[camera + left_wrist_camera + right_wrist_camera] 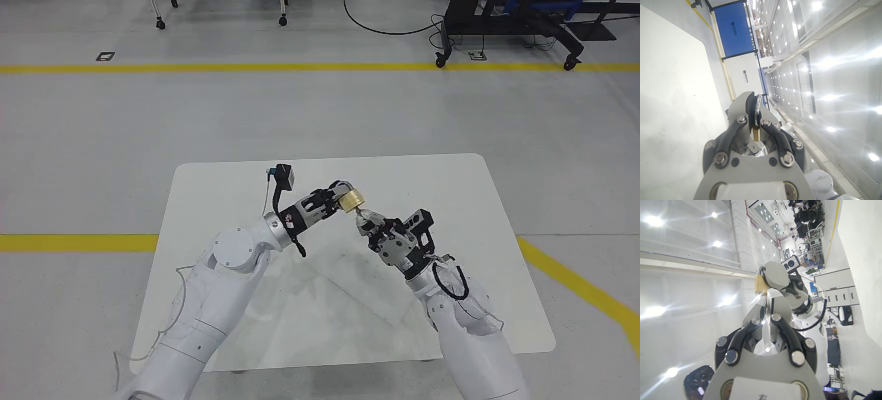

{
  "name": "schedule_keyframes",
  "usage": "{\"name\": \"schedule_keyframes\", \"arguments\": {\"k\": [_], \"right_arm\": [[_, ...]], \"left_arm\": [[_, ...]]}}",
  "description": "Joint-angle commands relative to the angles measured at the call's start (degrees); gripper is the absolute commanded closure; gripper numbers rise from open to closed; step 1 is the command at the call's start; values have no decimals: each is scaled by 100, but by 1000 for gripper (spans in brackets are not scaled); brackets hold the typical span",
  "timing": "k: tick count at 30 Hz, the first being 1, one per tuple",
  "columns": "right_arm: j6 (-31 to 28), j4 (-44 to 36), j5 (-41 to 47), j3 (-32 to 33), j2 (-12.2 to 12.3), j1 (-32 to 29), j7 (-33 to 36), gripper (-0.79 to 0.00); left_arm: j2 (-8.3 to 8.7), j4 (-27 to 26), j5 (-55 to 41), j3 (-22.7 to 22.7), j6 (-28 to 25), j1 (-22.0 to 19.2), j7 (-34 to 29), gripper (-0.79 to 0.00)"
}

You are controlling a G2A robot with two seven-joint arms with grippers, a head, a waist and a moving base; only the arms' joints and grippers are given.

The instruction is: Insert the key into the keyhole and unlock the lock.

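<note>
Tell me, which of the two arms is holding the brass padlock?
The left arm: its jaws clamp the padlock. The right arm's jaws pinch the key beside it.

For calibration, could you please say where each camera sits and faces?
Top view: above the robot, looking down at the white table; both arms show.
Left wrist view: on that wrist, facing along the left gripper clamping the brass padlock.
Right wrist view: on that wrist, facing along the right gripper toward the padlock.
All three share the padlock.

The lock [349, 200] (in left pincer [343, 197]) lies left of right pincer [366, 221].
</note>
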Motion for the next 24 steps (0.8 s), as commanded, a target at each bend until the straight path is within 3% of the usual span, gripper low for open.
{"name": "schedule_keyframes", "arguments": {"k": [1, 8, 15, 23, 24], "right_arm": [[291, 58, 266, 24, 3, 27, 65, 0], [1172, 242, 1170, 175, 16, 126, 223, 0], [890, 145, 907, 266, 52, 38, 250, 0], [128, -240, 293, 490, 110, -254, 285, 0], [55, -287, 209, 534, 120, -291, 279, -74]], "left_arm": [[1, 26, 9, -3, -64, -6, 4, 0], [15, 68, 231, 12, -430, -9, -2, 0], [27, 64, 346, -10, -556, 15, 116, 0], [44, 59, 383, -64, -514, 17, 193, 0], [50, 56, 425, -75, -512, 15, 214, 0]]}}
